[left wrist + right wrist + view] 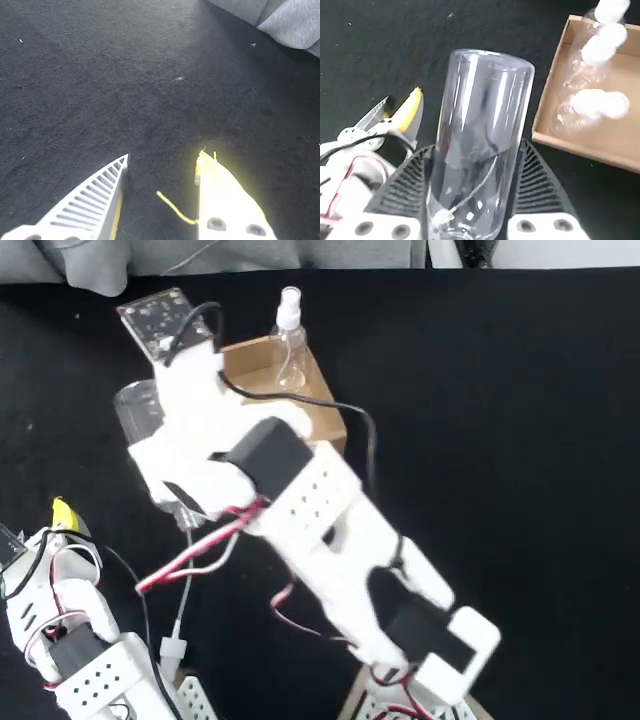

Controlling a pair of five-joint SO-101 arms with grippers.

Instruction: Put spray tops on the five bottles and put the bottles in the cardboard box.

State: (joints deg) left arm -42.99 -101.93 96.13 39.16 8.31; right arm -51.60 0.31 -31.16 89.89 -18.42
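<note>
My right gripper point(477, 150) is shut on a clear plastic bottle point(482, 100), its black fingers point(407, 182) pressing both sides; the bottle's neck end is hidden. In the high view this bottle point(138, 412) hangs just left of the cardboard box point(318, 405), with the right gripper point(168, 455) around it. A capped spray bottle point(290, 338) stands in the box, and the box point(600, 135) holds bottles with white spray tops point(599, 104). A loose spray top point(170, 647) with a long dip tube lies on the table. My left gripper point(162, 160) hovers open above bare black cloth.
The left arm point(70, 640) sits at the table's near left corner, its yellow fingertip point(62, 510) pointing toward the held bottle. Red and black cables point(195, 550) hang under the right arm. Grey fabric point(90, 265) lies along the far edge.
</note>
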